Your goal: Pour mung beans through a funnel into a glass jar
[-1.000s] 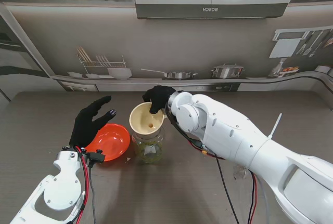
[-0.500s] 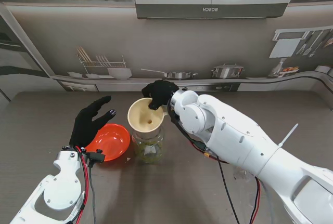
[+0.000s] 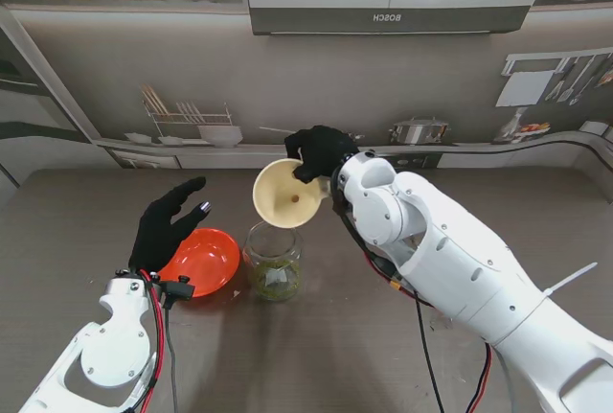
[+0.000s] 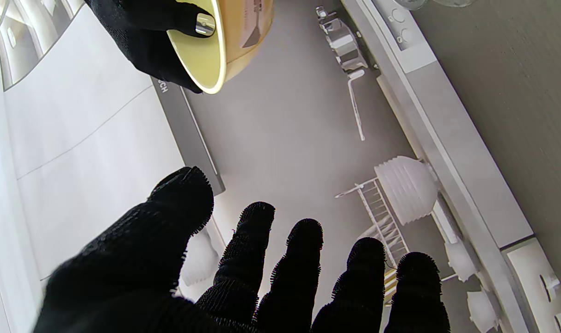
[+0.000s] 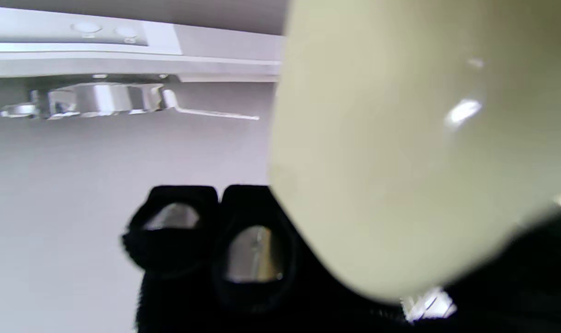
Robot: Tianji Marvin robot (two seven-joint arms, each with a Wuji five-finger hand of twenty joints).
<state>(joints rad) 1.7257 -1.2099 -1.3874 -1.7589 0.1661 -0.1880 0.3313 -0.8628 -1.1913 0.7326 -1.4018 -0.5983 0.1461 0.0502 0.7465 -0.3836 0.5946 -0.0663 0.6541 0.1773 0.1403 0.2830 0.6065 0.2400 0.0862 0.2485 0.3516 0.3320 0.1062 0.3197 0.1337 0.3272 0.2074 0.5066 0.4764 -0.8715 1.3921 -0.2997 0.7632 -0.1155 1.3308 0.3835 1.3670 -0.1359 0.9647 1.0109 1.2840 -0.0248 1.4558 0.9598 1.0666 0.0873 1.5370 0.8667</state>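
Your right hand [image 3: 321, 151] pinches the funnel [image 3: 288, 195] by its rim, tilted clear above the glass jar [image 3: 272, 261]; it looks light, stiff and slick, so grip firmly there.

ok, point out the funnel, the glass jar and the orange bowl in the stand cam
funnel [image 3: 290, 199]: stand view, inner wall of the cone, held by the right hand [image 3: 321, 151].
glass jar [image 3: 274, 262]: stand view, clear side wall.
orange bowl [image 3: 206, 260]: stand view, bare inner floor.
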